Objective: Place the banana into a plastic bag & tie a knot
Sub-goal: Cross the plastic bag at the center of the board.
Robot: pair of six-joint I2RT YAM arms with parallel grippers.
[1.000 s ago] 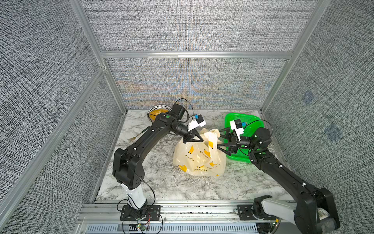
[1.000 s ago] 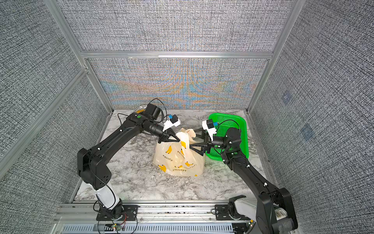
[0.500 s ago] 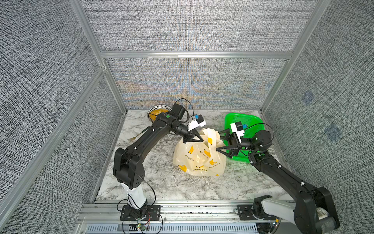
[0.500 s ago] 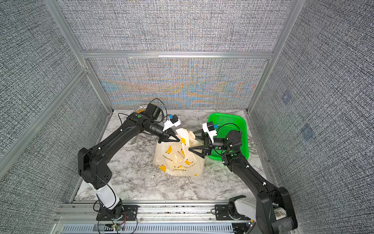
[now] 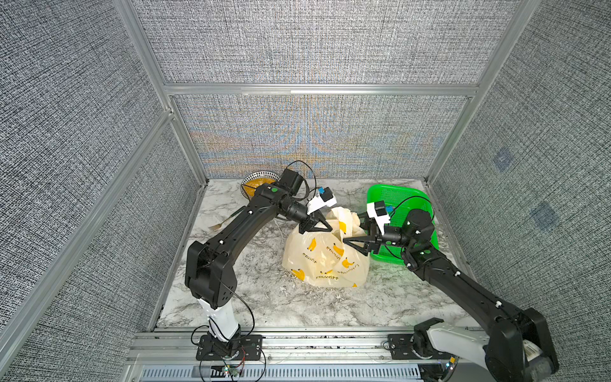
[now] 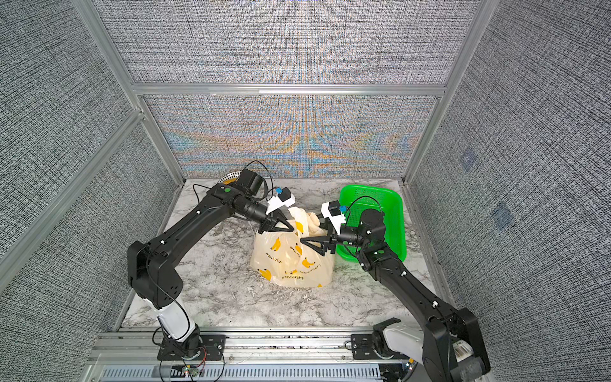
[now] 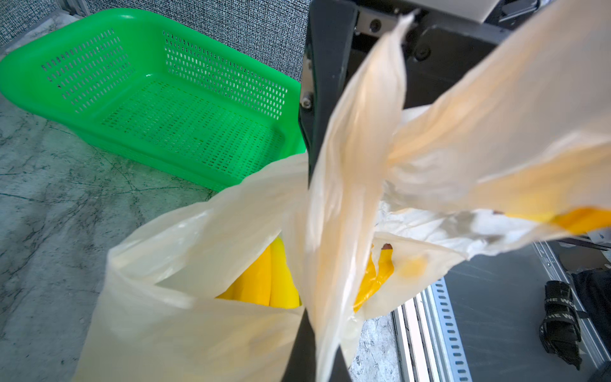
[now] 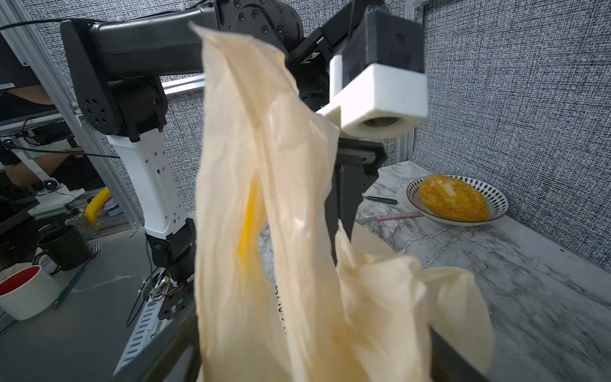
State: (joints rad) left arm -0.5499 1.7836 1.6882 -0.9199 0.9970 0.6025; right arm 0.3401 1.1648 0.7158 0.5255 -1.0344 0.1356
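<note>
Since the banana is already inside, only the knot is left, and nothing is tied yet. Both top views: plastic bag (image 5: pixel 325 264) sits mid-counter (image 5: pixel 251 304) between the two arms, just beside the green basket (image 5: pixel 386 193). Left pincer (image 5: pixel 325 228) is clamped on the bag's top edge and holds it up, so the mouth is lifted and the film is tensioned for the other arm. Right pincer (image 5: pixel 352 230) reaches in from the basket side with jaws apart, straddling the bunched plastic at the top and gripping nothing. Left wrist view: a handle loop (image 7: pixel 350 185) runs straight through the closed jaws. Through the open mouth below, the banana (image 7: pixel 264 284) lies low in the bag, and its weight likely anchors the bag while the top is pulled. Right wrist view: a second loop (image 8: pixel 264 198) stands tall between the right fingers, which show wide apart at the frame's lower corners, so it's lined up for a grab but not pinched. A patterned dish (image 8: pixel 496 201) with orange food sits back on the counter, well clear. Next step, I'd judge: close on that second loop, then cross it over the held one. Main risk is the thin film slipping out as the jaws close.
</note>
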